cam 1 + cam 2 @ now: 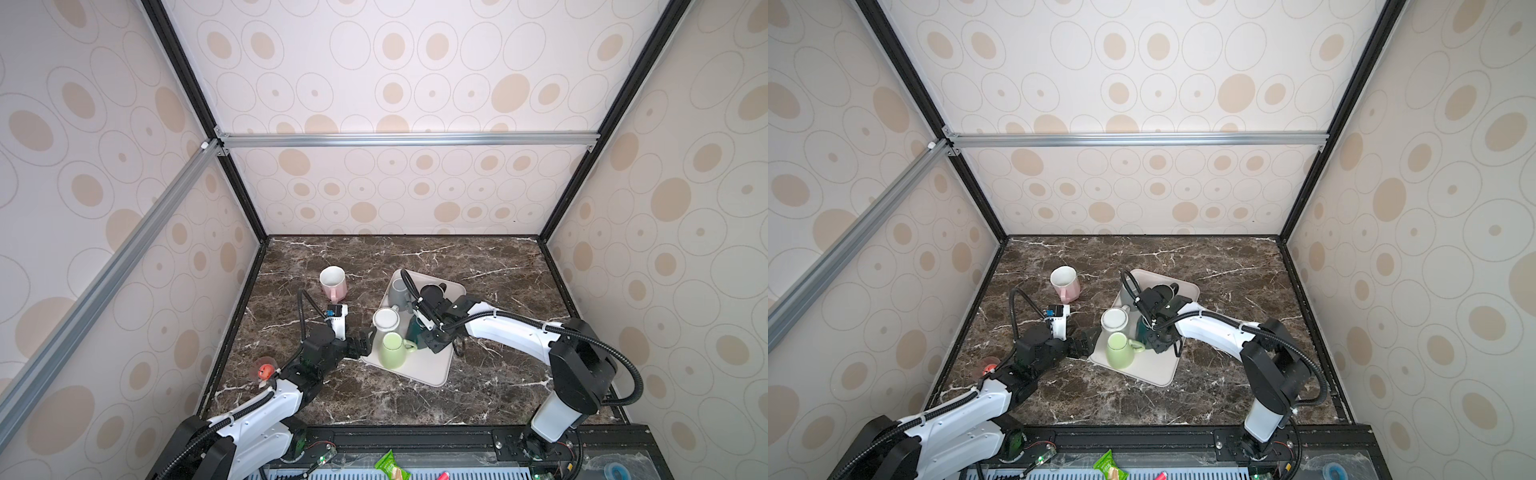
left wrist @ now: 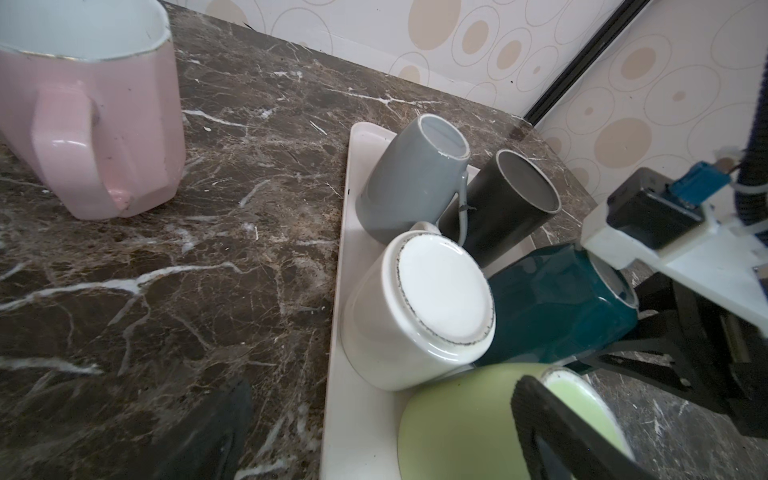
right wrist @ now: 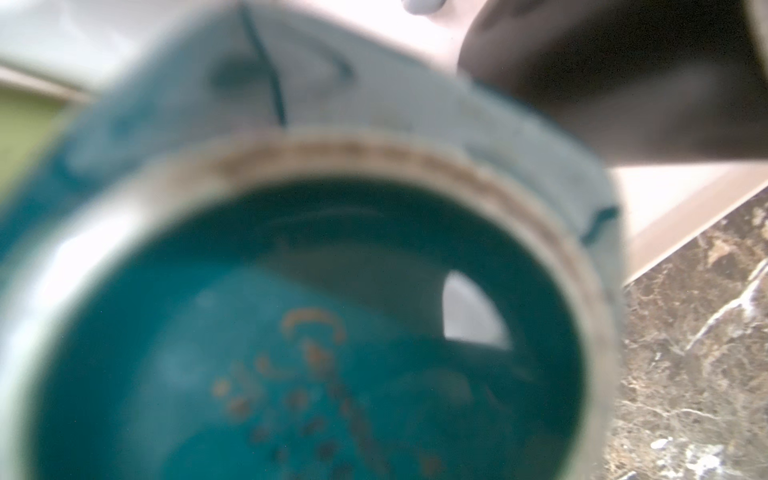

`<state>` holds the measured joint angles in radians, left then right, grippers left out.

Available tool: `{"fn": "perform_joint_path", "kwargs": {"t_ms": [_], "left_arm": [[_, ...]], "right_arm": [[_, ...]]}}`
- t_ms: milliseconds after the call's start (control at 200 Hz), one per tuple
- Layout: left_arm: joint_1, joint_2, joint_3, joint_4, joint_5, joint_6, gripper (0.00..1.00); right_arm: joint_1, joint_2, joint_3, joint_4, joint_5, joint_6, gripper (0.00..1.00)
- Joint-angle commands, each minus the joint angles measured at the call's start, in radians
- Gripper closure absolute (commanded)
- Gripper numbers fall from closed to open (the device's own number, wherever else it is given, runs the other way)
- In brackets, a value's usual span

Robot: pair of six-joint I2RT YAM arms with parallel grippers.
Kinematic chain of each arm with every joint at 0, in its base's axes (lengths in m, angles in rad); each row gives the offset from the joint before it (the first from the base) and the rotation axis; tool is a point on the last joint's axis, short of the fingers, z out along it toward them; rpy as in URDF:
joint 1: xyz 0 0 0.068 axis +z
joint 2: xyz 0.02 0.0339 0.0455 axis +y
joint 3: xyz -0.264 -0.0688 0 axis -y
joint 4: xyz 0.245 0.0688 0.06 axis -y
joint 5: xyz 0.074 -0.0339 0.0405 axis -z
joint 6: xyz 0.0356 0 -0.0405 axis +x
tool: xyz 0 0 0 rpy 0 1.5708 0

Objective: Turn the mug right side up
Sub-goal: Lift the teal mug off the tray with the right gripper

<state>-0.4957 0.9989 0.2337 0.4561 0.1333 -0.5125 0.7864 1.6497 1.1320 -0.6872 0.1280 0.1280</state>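
Right wrist: mostly the blurred underside of the teal mug, foot ring close up. Left wrist and both top views: same mug tilted on the tray, crowded among other mugs on the desk. Right arm stretched in low over the tray, right fingers pinched nearly closed on that mug's lower side, exact grip spot hidden. Left fingers spread wide, holding nothing, one over the green mug.
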Motion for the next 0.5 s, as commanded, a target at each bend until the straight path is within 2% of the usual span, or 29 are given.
{"fn": "perform_joint_path", "kwargs": {"t_ms": [0, 240, 495], "left_arm": [[-0.008, 0.005, 0.006, 0.026, 0.002, -0.007, 0.02], [-0.01, 0.003, 0.007, 0.023, 0.003, -0.008, 0.02], [-0.011, -0.004, 0.014, 0.006, 0.017, -0.015, 0.02]], "right_arm": [[0.014, -0.083, -0.017, 0.083, -0.014, 0.016, 0.99], [0.013, -0.19, -0.079, 0.124, -0.007, 0.057, 0.99], [0.014, -0.329, -0.148, 0.163, -0.054, 0.167, 0.99]]}}
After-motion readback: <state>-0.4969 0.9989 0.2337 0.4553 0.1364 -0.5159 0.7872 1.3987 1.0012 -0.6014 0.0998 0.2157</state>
